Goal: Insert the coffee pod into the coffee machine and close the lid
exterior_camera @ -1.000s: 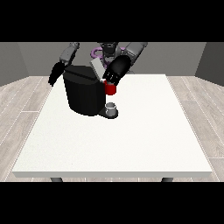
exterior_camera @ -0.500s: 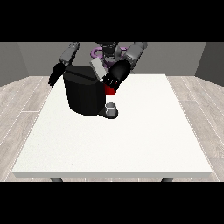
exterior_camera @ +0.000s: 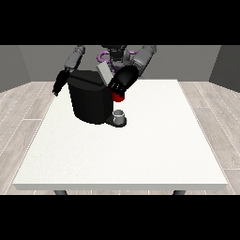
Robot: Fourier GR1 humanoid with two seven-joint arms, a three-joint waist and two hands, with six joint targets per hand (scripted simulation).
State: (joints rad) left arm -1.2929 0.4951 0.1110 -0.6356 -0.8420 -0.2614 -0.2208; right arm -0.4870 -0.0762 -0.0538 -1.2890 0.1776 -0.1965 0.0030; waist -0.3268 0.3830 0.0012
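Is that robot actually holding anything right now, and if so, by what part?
It cannot be told. The hand at the view's right is at the top of the coffee machine, above a red thing at the machine; the other hand hangs beside it.

One white table (exterior_camera: 140, 154), one black coffee machine (exterior_camera: 89, 101), one red thing at the machine (exterior_camera: 118, 97), one grey thing (exterior_camera: 119, 115) on its base, two black hands (exterior_camera: 121, 83) (exterior_camera: 59, 84)

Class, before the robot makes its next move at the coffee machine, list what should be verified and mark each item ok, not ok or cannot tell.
1. Coffee machine upright on the table: ok.
2. Hand at the view's right at the machine's top: ok.
3. Hand at the view's left apart, beside the machine: ok.
4. Pod in the hand: cannot tell.
5. Lid shut: not ok, it stands raised.
6. Grey cup at the machine's base: ok.
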